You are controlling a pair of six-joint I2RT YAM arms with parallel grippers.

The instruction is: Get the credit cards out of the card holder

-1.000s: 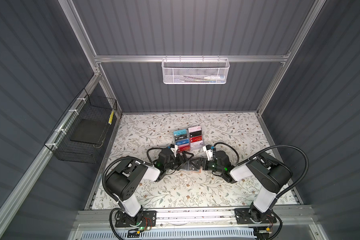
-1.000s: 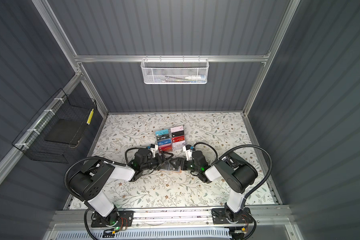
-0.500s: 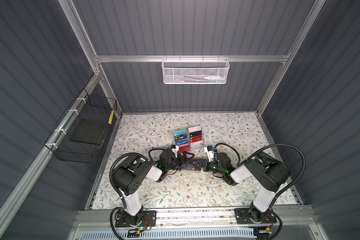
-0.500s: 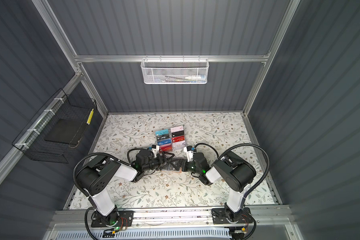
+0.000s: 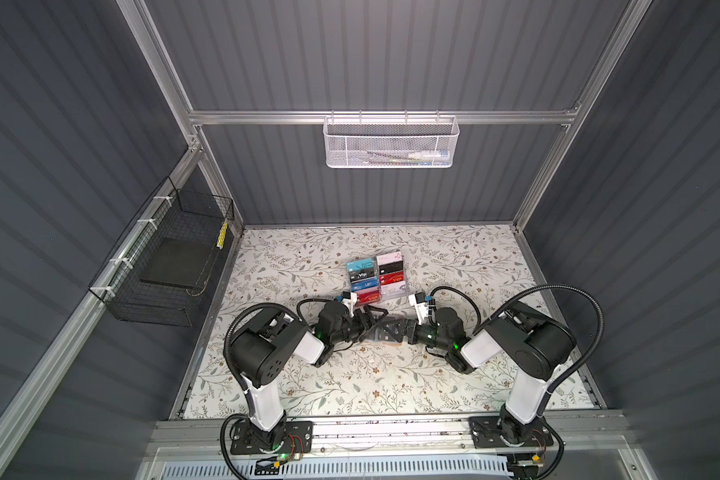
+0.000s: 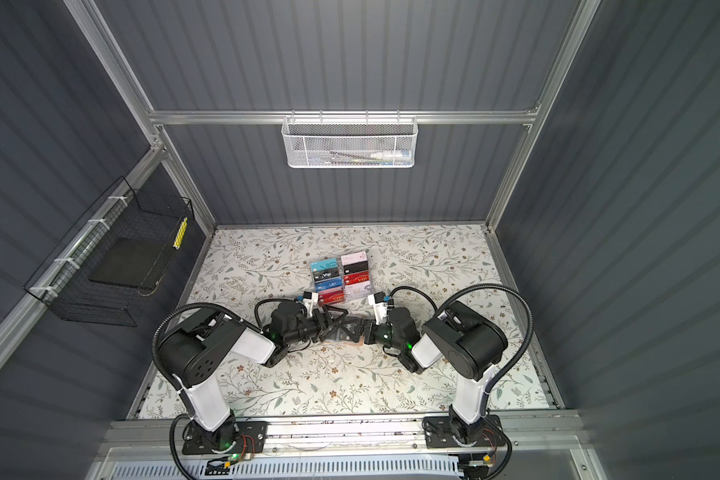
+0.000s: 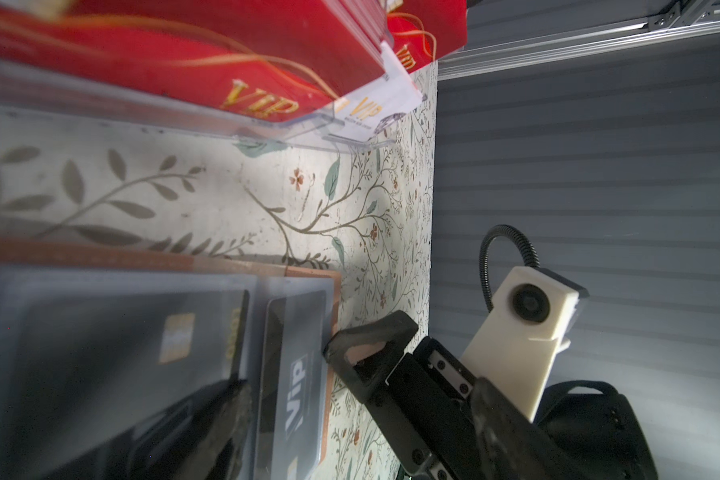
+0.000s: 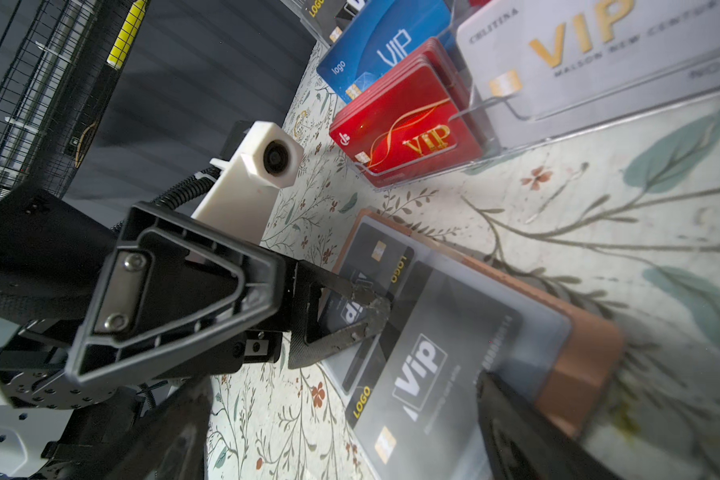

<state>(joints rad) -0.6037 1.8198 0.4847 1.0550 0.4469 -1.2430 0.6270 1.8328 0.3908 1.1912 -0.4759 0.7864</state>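
The left gripper [image 5: 377, 322]: jaws are held apart, with nothing clamped between them. One fingertip [image 8: 366, 305] is pressed flat on a black card near the left end of the card holder [image 8: 574, 361].

The right gripper [image 5: 393, 330]: jaws are spread wide and empty. One fingertip [image 7: 362, 345] is set against the right edge of the holder, touching the outer pocket page. No grip on it is seen.

The card holder is found lying open and flat on the table [image 5: 308, 374], at mid-table between the two grippers. It is largely covered by them in both top views. The tan cover is down and the grey-blue pocket pages are up.

The credit cards [image 8: 422, 365]: at least three black "VIP" cards are counted under the translucent pockets. Whether any has begun to slide out of its slot cannot be told, as the near edge is blurred in the right wrist view.

The clear acrylic rack [image 5: 375, 276] is placed just beyond the holder on the far side, stocked with red, blue, teal, black and white cards. It is not counted as part of the task.

Progress, as judged: no card from the holder is seen loose on the table, and none is held. Extraction is taken as not yet achieved, with only fingertip contact on one card established. All visible cards are left to be drawn out, probably with the holder pinned by one gripper.
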